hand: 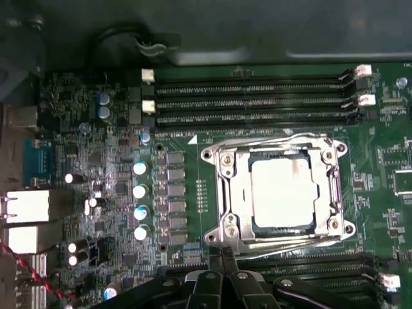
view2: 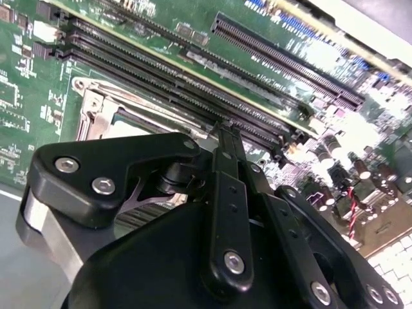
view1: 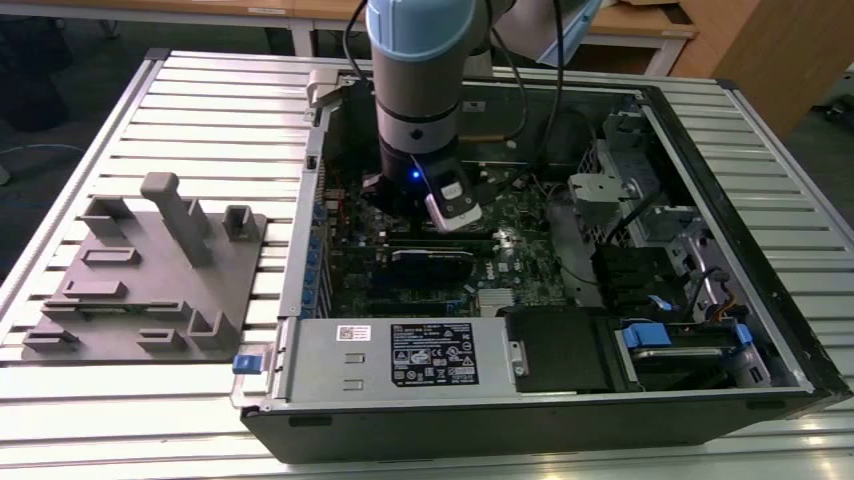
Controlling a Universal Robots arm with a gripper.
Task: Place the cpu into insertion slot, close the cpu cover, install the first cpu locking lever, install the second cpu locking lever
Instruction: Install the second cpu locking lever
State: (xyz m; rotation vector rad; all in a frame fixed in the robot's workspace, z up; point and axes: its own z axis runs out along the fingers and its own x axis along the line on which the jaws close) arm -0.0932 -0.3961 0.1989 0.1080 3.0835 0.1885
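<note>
A pale blue-grey robot arm [view1: 416,60], cylindrical with a dark band and black wrist section, fills the upper centre of the exterior view, a small blue light glowing above a white-and-black module. Black cables trail behind it at the top of the frame. In the second wrist view, the black gripper [view2: 225,129] shows jointed link plates fastened with silver screws.

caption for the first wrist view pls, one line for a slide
End effector poised beside the insertion slot, cpu seated beneath the closed cpu cover.
</note>
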